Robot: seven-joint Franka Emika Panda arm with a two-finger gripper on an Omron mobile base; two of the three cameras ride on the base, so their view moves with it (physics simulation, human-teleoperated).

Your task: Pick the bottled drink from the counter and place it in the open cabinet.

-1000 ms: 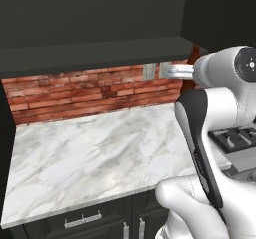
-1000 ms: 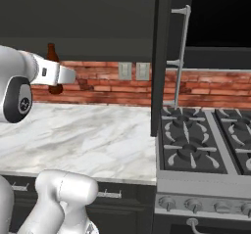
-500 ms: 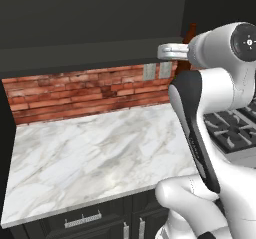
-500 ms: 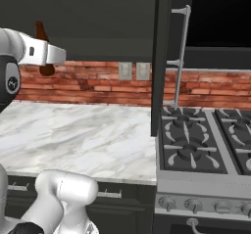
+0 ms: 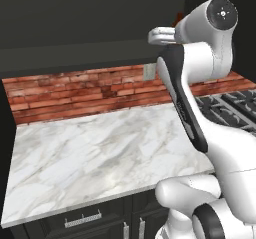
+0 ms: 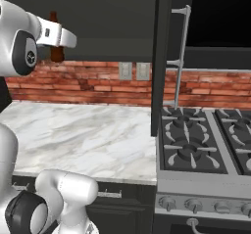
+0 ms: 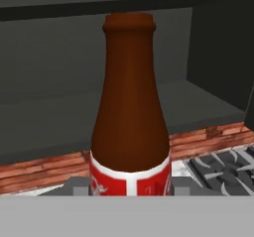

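The bottled drink [image 7: 130, 107], dark brown with a red label, stands upright between my gripper's [image 7: 128, 187] grey pads [image 7: 74, 185], which are shut on its lower body. From the right base view, the gripper [image 6: 57, 38] holds the bottled drink [image 6: 56, 54] high above the counter [image 6: 83, 135], level with the bottom of the open cabinet [image 6: 108, 12]. The cabinet's dark shelf [image 7: 54, 117] lies just behind the bottle in the hand view. The marble counter [image 5: 90, 153] is bare below.
The cabinet's open door [image 6: 162, 57] with its long silver handle [image 6: 181, 52] juts out to the right of the bottle. A gas stove [image 6: 206, 150] sits right of the counter. A brick backsplash [image 5: 75, 90] with wall outlets [image 6: 133, 71] runs along the back.
The arm has lifted the bottle higher, from backsplash height up to the level of the cabinet's opening. The grip on the bottle is unchanged.
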